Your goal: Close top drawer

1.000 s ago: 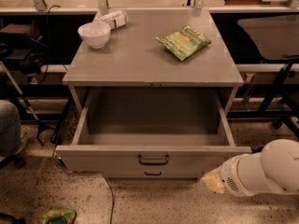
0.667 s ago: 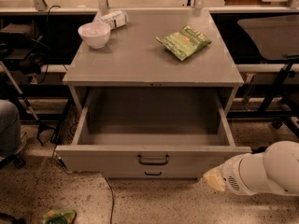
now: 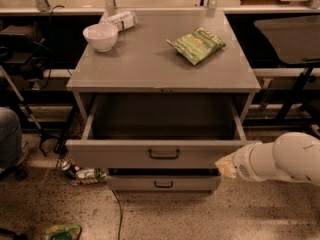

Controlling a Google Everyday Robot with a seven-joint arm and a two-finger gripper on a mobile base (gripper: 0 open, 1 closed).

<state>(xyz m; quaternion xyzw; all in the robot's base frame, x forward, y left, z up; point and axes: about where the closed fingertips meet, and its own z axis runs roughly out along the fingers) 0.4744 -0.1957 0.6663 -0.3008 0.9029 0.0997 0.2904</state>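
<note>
Grey top drawer (image 3: 115, 155) stands pulled out; we see the gripper (image 3: 226, 167) at its front right corner, grip unreadable.

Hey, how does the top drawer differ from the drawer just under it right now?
The top drawer is pulled out, its inside open to view with nothing showing in it; the lower drawer sits further back beneath it. The top drawer's front looks taller than the lower drawer's. The gripper is by the right end of the top drawer's front. Both drawers are grey with a small dark centred handle.
</note>
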